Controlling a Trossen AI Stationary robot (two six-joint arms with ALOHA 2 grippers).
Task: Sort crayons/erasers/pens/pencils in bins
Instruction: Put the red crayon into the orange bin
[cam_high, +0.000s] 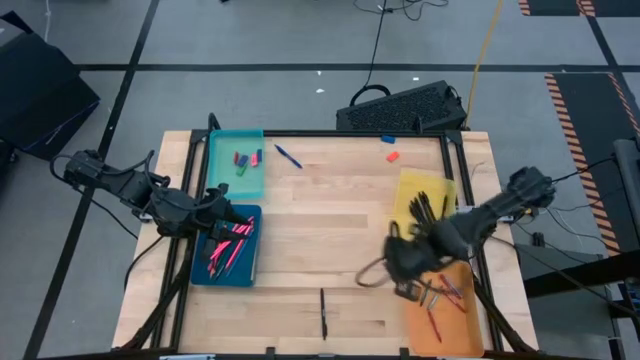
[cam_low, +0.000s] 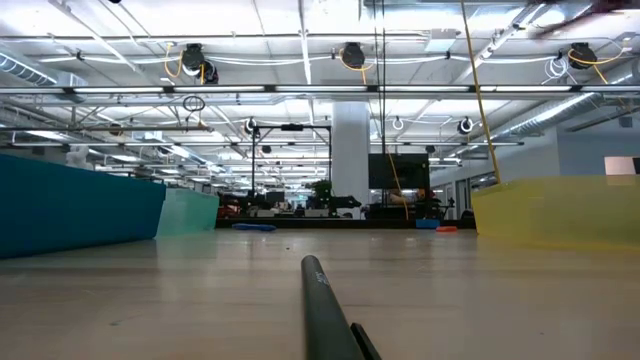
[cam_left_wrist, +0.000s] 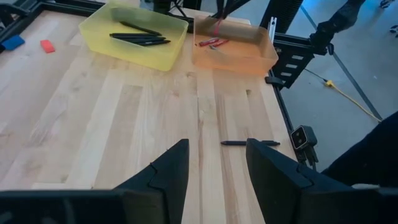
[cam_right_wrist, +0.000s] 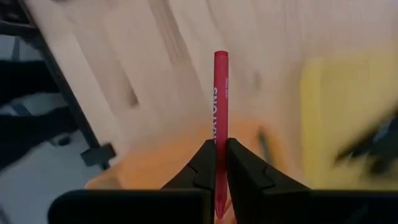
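High view takes in the whole pale wooden slatted table (cam_high: 330, 220) with four shallow translucent plastic bins: teal (cam_high: 236, 163) and dark blue (cam_high: 228, 247) on the left, yellow (cam_high: 424, 200) and orange (cam_high: 442, 304) on the right. The right gripper (cam_high: 405, 262) hangs at the far left corner of the orange bin, and the right wrist view alone shows its fingers clamped on a short red wax crayon (cam_right_wrist: 221, 118) standing straight up between them. To finish well, it should carry the crayon over the orange bin's middle, where other crayons lie, lower it, then let go. The left gripper (cam_left_wrist: 214, 168) waits over the dark blue bin, fingers apart. A long thin black pen (cam_high: 323, 313) lies loose near the front edge; a small red eraser (cam_high: 392, 156) sits at the back.
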